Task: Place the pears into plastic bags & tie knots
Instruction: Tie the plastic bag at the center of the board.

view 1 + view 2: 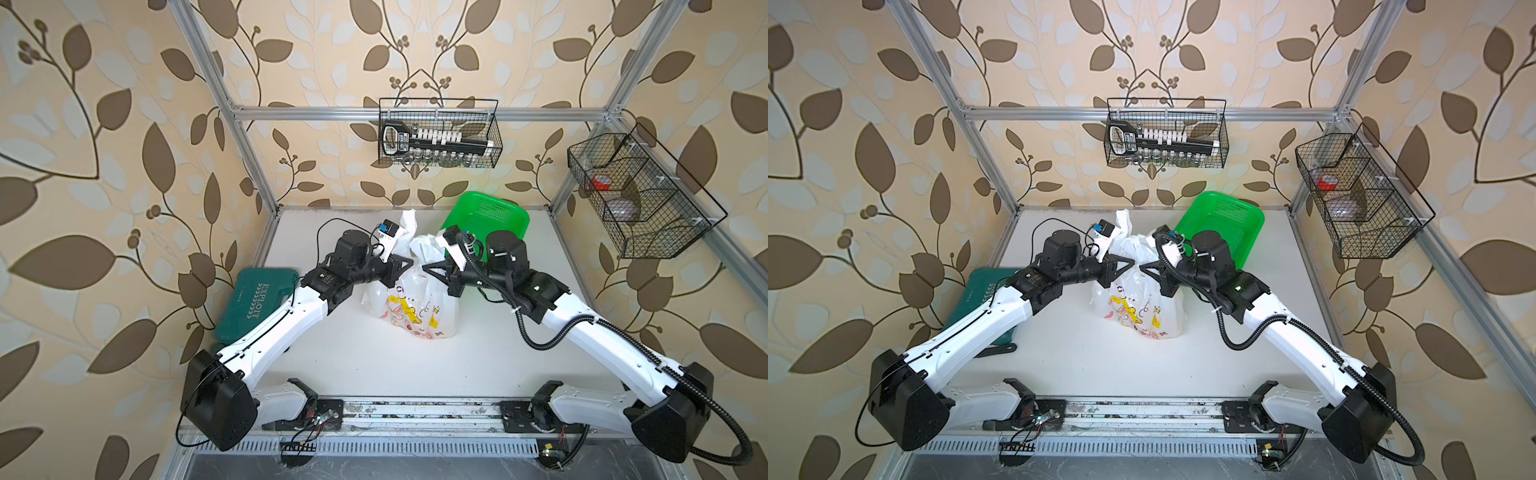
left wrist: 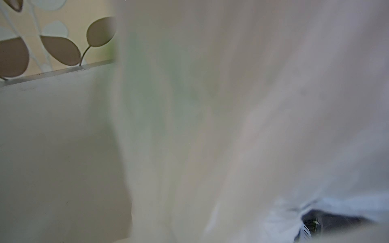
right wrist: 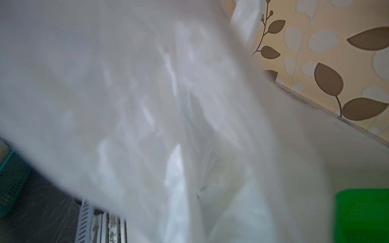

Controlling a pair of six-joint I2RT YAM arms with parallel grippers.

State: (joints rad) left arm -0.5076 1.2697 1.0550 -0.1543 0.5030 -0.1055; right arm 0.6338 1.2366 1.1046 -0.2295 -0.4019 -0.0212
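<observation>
I have both hands up at the neck of the plastic bag, which stands on the white tabletop with its printed side toward my base rail. The left hand and the right hand point tip to tip, nearly meeting just above the bulging body of the bag. Both sets of jaws are together. The left looks pinched on bag film, and one white handle loop rises just beyond it toward the back wall. The right seems clamped on the other gathered handle, though the pinch itself is hidden; both wrist views are filled with blurred white plastic.

The pears are not visible as such. I judge they are inside the bag, since the green basket behind the right hand looks bare on what I can see of its floor, and the bag sits full.

What matters next: the two handles run upward and away from the hands, side by side, with the bag's mass directly below the gap between the fingertips. Neither arm is nearer; they are about symmetric. I would judge the knot is not yet formed, so crossing one handle over the other is the coming move.
</observation>
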